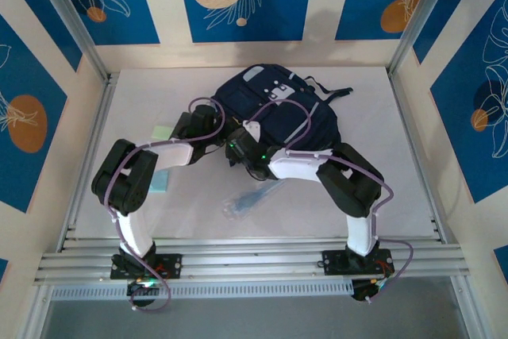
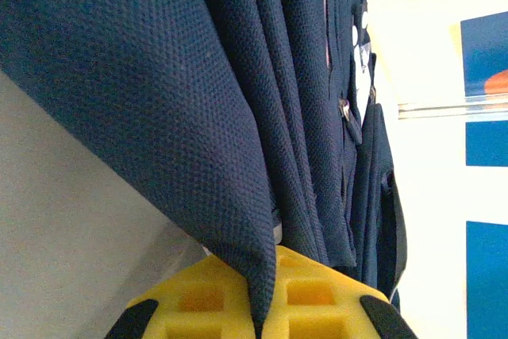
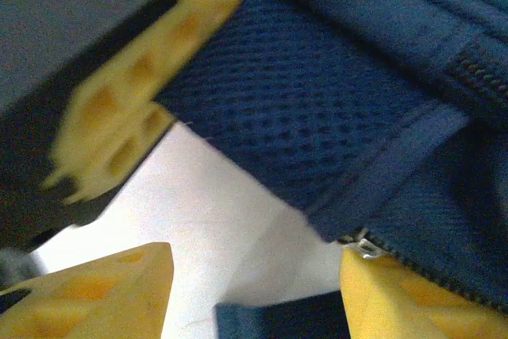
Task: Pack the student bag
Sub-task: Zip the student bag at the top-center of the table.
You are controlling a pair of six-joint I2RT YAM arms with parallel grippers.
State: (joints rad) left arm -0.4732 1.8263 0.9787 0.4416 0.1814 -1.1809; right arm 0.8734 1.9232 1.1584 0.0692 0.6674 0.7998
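The student bag [image 1: 278, 109] lies flat at the far middle of the table [image 1: 397, 188], its near edge toward both wrists. Our left gripper [image 2: 254, 275] is clamped on a fold of the navy cloth at that edge, and the fabric drapes away in loose pleats. Our right gripper [image 3: 255, 260] stands with its fingers apart just beside the mesh panel [image 3: 302, 109] and the zipper pull [image 3: 365, 248], holding nothing that we can see. We judge the bag soft and limp, light while unfilled, and apt to sag or slide rather than hold a shape. A pinch on a seam, binding or the zipper pull should hold better than one on plain cloth.
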